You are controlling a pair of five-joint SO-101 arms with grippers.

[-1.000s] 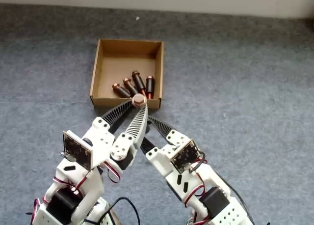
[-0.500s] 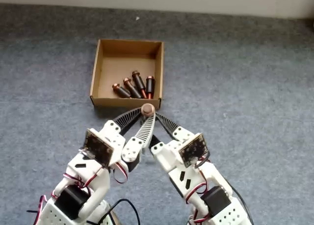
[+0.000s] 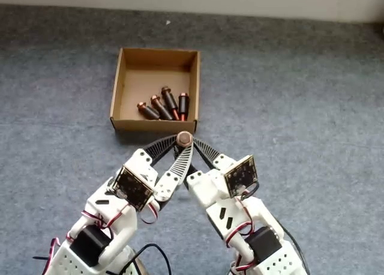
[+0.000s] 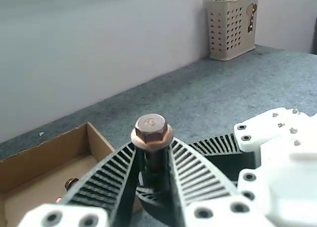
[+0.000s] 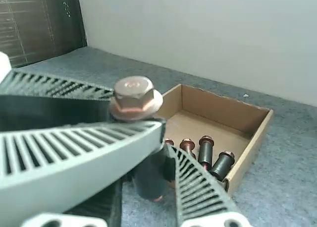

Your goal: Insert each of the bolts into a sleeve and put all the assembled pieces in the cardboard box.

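A bolt with a copper hex head [image 3: 184, 138] stands upright just in front of the cardboard box's [image 3: 155, 126] near wall. Both grippers meet on it. In the left wrist view my left gripper [image 4: 152, 155] is opening around the bolt [image 4: 151, 130] just under its head. In the right wrist view my right gripper [image 5: 161, 160] is closed around the dark sleeve [image 5: 148, 180] on the bolt's shaft, below the head [image 5: 132, 95]. Several assembled pieces [image 3: 163, 104] lie side by side inside the box, against its near wall.
Grey carpet [image 3: 300, 95] covers the whole table around the box. The two arms [image 3: 120, 215] fill the near middle. A beige perforated holder [image 4: 230, 21] stands far off by the wall. A dark slatted panel [image 5: 39, 24] is at the room's side.
Both grippers have shifted slightly to the right with the bolt between them. The bolt head moved from over the box's near wall to a spot in front of it, slightly right.
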